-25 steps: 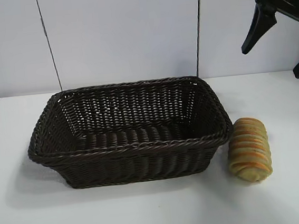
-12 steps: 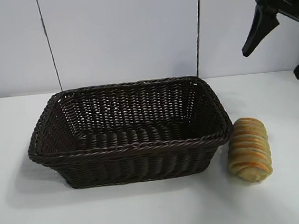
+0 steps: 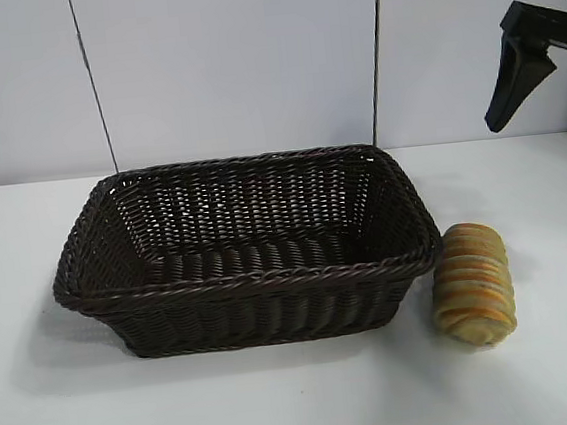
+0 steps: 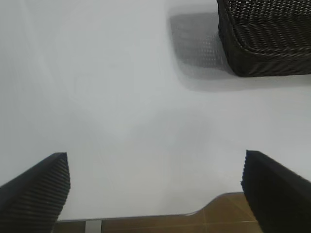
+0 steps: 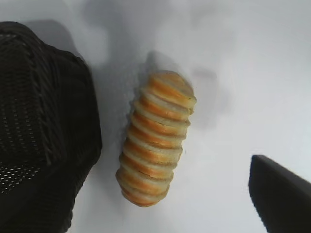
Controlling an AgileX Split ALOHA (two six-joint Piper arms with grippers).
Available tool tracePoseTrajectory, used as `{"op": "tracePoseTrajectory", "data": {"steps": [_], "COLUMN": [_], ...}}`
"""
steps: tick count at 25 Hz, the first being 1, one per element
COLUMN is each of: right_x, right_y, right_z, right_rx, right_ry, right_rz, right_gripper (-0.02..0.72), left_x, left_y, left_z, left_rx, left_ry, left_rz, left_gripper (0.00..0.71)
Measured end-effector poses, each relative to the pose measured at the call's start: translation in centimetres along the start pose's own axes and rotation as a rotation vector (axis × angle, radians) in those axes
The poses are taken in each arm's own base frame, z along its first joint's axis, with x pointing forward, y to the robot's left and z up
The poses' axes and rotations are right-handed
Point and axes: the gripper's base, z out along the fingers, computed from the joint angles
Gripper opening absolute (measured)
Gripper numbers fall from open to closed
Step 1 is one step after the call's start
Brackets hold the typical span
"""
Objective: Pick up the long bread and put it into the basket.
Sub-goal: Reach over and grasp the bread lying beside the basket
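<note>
The long bread (image 3: pixel 472 283), a golden loaf with orange-brown ridges, lies on the white table just right of the basket (image 3: pixel 246 276), a dark brown wicker one with nothing in it. My right gripper (image 3: pixel 546 137) hangs open, high above the table, behind and to the right of the bread. One of its fingers (image 3: pixel 516 68) shows in full; the other is cut by the picture's edge. In the right wrist view the bread (image 5: pixel 156 138) lies below, beside the basket wall (image 5: pixel 46 126), with one finger (image 5: pixel 282 199) off to its side. My left gripper (image 4: pixel 154 165) is open over bare table.
The left wrist view shows a corner of the basket (image 4: pixel 265 43) far ahead and the table's edge (image 4: pixel 146 216) with brown floor beyond it, close under the fingers. A white panelled wall (image 3: pixel 239 66) stands behind the table.
My right gripper has shifted to the right in the exterior view, so one of its fingers is now nearly out of the picture. Bread and basket have not moved.
</note>
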Motion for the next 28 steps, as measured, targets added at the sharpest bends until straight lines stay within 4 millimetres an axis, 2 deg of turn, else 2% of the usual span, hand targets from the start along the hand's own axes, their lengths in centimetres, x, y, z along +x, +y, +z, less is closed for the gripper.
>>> {"op": "tracePoseTrajectory", "data": {"steps": [3, 6, 11, 14, 19, 24, 26, 28], "right_x": [1.1, 1.6, 1.7, 1.9, 2.5, 2.6, 2.5, 2.6], "right_y": [-0.5, -0.1, 2.9, 4.1, 3.8, 3.2, 3.1, 3.0], "right_z": [1.2, 2.0, 2.8, 4.1, 7.3, 9.1, 9.5, 9.8], "right_rx": [0.007, 0.000, -0.018, -0.027, -0.009, 0.011, 0.016, 0.018], "right_ry": [-0.009, -0.032, -0.090, -0.078, 0.005, 0.016, 0.012, 0.015], "right_rz": [0.015, 0.006, -0.072, -0.079, -0.058, -0.045, -0.041, -0.034], "right_gripper": [0.695, 0.695, 0.695, 0.695, 0.695, 0.695, 0.666, 0.564], "left_x": [0.0, -0.1, -0.3, -0.2, -0.3, -0.3, -0.3, -0.3], "left_y": [0.0, 0.1, 0.2, 0.2, 0.2, 0.2, 0.2, 0.2], "left_z": [0.0, 0.0, 0.0, 0.2, 0.2, 0.2, 0.2, 0.2], "left_rx": [0.004, 0.025, 0.049, 0.047, 0.045, 0.045, 0.045, 0.045], "left_ry": [0.000, -0.012, -0.044, -0.043, -0.049, -0.049, -0.049, -0.049], "left_rz": [0.003, 0.020, 0.041, 0.040, 0.040, 0.040, 0.040, 0.040], "left_gripper": [0.694, 0.694, 0.694, 0.694, 0.694, 0.694, 0.694, 0.694]}}
